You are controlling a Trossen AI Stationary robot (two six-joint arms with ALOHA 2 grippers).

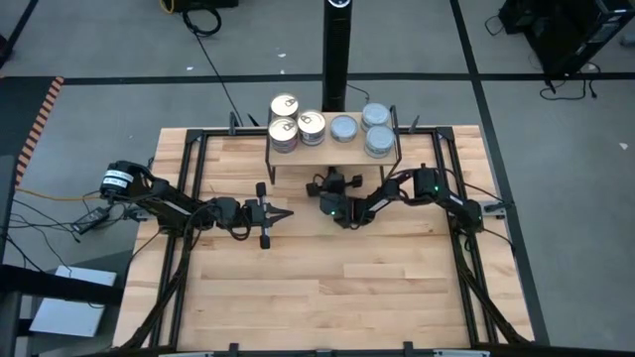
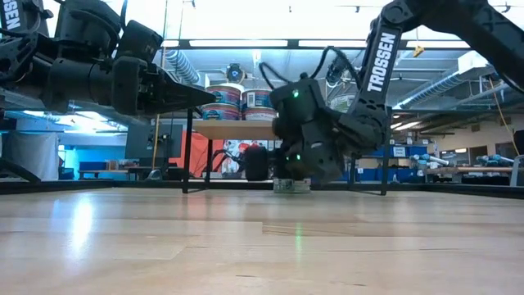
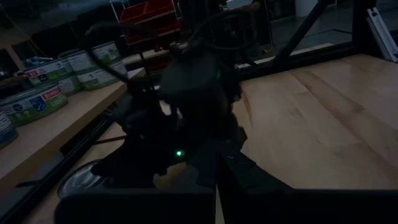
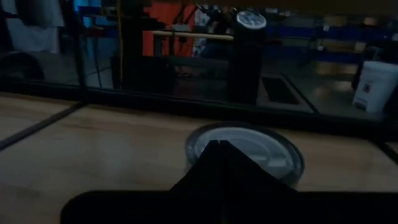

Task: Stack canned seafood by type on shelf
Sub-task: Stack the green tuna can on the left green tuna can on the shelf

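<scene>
The shelf (image 1: 298, 151) stands at the table's far middle. On it are tins of canned seafood: gold-topped ones (image 1: 285, 130) on its left half, partly stacked, and blue-grey ones (image 1: 377, 140) on its right half. One more blue-grey tin (image 4: 249, 149) lies flat on the table beneath the shelf; the high view hides it under the shelf board. My right gripper (image 4: 217, 149) is shut, low and level, its tips at this tin's near rim. My left gripper (image 1: 286, 213) is shut and hovers level, left of the right gripper, holding nothing. My right gripper's shut fingertips (image 4: 219, 148) stand level at the near rim of the lone tin's top (image 4: 199, 144), coming from the table's near side. The fingers cover the spot, so I cannot tell whether they touch it. The tin lies flat on the table (image 2: 292, 185).
A black pole (image 1: 337, 50) rises just behind the shelf. Black frame rails (image 1: 193, 188) run along the table's left and right sides. The shelf's thin black legs (image 2: 187, 152) stand close to the right gripper. Bare wood (image 1: 337, 288) covers the table's near half.
</scene>
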